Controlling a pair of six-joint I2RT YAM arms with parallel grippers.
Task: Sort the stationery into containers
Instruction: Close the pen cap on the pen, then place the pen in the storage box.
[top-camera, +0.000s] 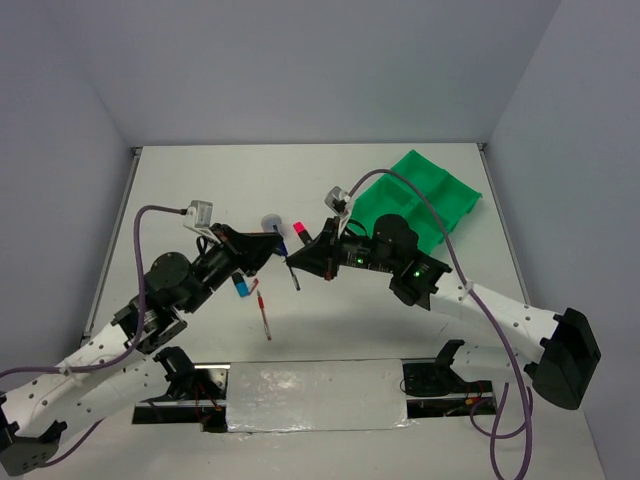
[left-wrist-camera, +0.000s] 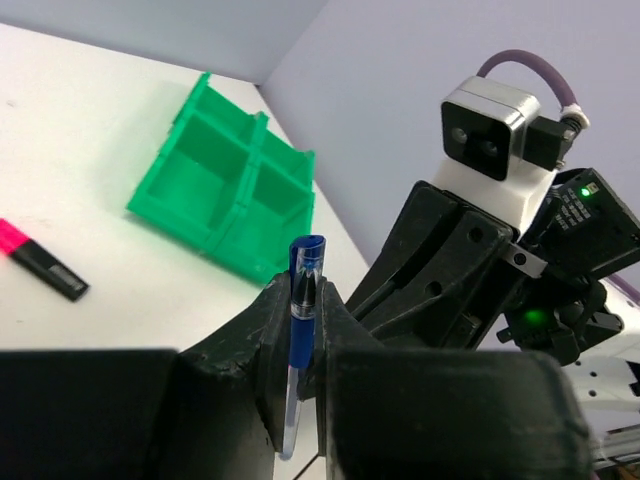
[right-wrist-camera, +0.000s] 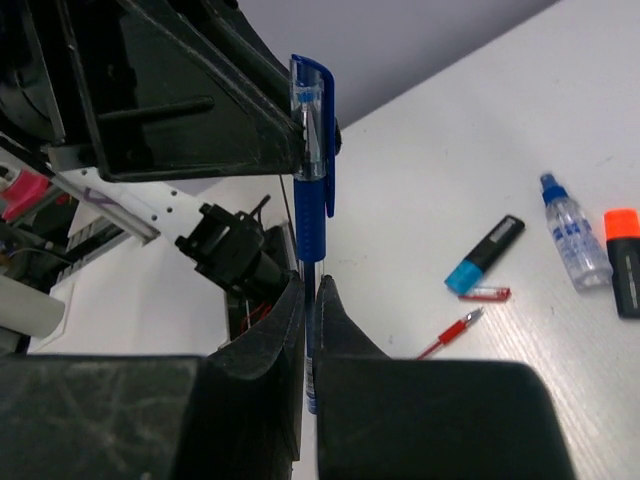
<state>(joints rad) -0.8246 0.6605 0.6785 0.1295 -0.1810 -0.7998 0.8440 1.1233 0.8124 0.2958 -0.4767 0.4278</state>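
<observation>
Presently the blue pen (right-wrist-camera: 311, 200) is clamped by left gripper (left-wrist-camera: 303, 310) and right gripper (right-wrist-camera: 311, 295); it could be dropped if pulled unevenly.

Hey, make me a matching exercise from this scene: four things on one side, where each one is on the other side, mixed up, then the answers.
Things:
1. blue pen
2. green tray
3. red pen
4. clear tube

Places:
A. beside the orange-ended highlighter
B. far right of the table
C. clamped by the left gripper and right gripper
D. next to the blue-ended highlighter

Pairs: 1-C, 2-B, 3-D, 4-A
</observation>
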